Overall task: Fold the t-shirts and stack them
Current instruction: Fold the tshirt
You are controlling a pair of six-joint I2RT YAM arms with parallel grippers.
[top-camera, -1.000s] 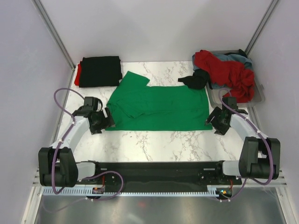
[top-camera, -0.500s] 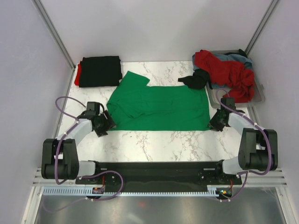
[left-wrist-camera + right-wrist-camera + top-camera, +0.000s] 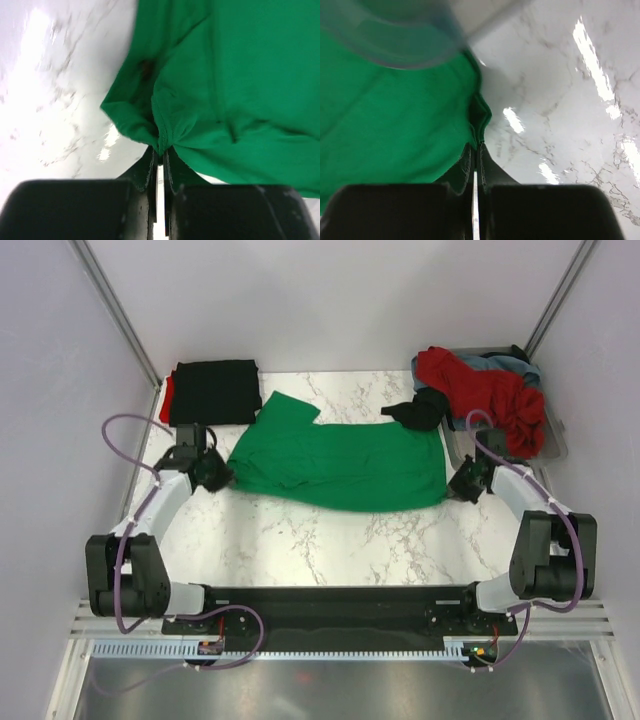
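Note:
A bright green t-shirt [image 3: 340,465] lies spread across the middle of the marble table. My left gripper [image 3: 216,476] is shut on its near-left corner, and the left wrist view shows the green cloth [image 3: 240,90] bunched between that gripper's [image 3: 161,150] closed jaws. My right gripper [image 3: 461,486] is shut on the near-right corner; the right wrist view shows the shirt's hem [image 3: 395,110] pinched at that gripper's [image 3: 475,146] tips. A folded black t-shirt [image 3: 213,392] rests on a folded red one [image 3: 166,400] at the back left.
A clear plastic tray [image 3: 555,440] stands at the back right, holding a crumpled red shirt [image 3: 480,390] and a grey-blue one [image 3: 500,365]. A black shirt [image 3: 420,412] spills from it onto the table. The tray's blurred rim [image 3: 405,45] sits close above the right gripper.
Both grippers closed on the green shirt's near corners and moved away from the arm bases. The shirt's near hem has shifted toward the back with them.

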